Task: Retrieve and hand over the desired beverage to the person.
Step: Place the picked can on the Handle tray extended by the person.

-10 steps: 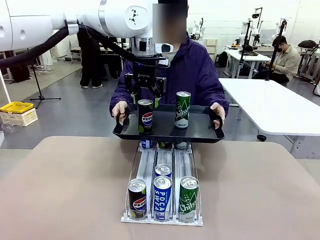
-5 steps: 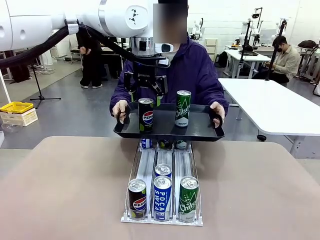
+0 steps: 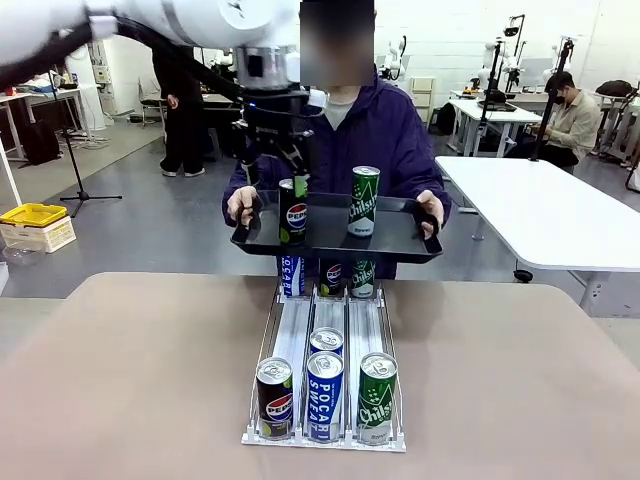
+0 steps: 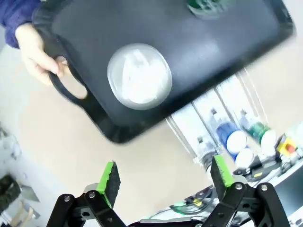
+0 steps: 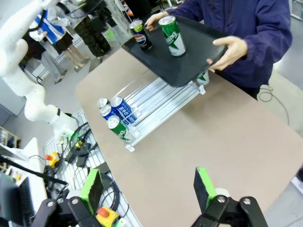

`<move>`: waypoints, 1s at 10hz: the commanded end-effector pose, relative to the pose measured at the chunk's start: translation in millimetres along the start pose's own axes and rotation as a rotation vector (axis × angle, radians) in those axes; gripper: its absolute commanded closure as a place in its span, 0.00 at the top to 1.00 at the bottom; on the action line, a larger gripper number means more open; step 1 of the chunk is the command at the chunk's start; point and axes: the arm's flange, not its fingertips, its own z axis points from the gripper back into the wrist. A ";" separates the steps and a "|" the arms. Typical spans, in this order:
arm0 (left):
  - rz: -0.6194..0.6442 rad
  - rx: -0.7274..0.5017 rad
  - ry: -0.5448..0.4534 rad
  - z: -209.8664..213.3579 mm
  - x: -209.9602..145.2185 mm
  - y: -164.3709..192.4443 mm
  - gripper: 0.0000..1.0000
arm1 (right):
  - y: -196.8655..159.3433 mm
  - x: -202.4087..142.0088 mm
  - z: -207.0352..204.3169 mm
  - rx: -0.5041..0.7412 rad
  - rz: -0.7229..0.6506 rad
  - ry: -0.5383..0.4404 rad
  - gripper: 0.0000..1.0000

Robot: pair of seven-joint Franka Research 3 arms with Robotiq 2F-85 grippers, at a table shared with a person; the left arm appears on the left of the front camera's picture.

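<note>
Person: the person [image 3: 385, 135] in a dark purple jacket stands at the far side of the table [image 3: 120, 380] and holds a black tray [image 3: 325, 245] by its 2 handles, one hand [image 3: 241, 205] on each end.
Tray: it is held up in the air, above the far end of the can rack [image 3: 330, 345].
Pepsi can: a black Pepsi can [image 3: 292, 212] stands upright on the tray, on the side near the left arm. In the left wrist view its silver top [image 4: 139, 75] shows from above.
Green can: a green Chilsung can [image 3: 364, 201] stands upright on the same tray, beside the Pepsi can, not touching it.
Left gripper: the left gripper [image 3: 272, 158] hangs just above the Pepsi can. Its 2 green pads [image 4: 110, 176] are wide apart, with nothing between them.
Right gripper: the right gripper [image 5: 149, 189] is high over the near part of the table, well away from the tray. Its fingers are spread wide and hold nothing.
Rack: it has 3 lanes. At the near end stand a Pepsi can [image 3: 274, 398], a blue Pocari Sweat can [image 3: 325, 396] and a green can [image 3: 377, 398], with 1 more can [image 3: 326, 342] behind in the middle lane.
Far end of rack: 3 more cans [image 3: 333, 277] peek out under the tray.
</note>
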 end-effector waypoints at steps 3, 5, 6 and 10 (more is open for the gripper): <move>-0.228 -0.068 -0.195 -5.0 -192.8 30.3 1.00 | -0.8 1.8 -0.7 0.017 0.014 -0.031 1.00; -0.198 -0.080 -0.266 -12.8 -229.7 39.3 1.00 | -0.8 1.8 -0.7 0.017 0.014 -0.031 1.00; -0.174 -0.094 -0.289 -13.4 -240.4 43.6 1.00 | -0.8 1.8 -0.7 0.017 0.014 -0.031 1.00; -0.110 -0.170 -0.343 -8.9 -257.1 64.4 1.00 | -0.8 1.8 -0.7 0.017 0.014 -0.031 1.00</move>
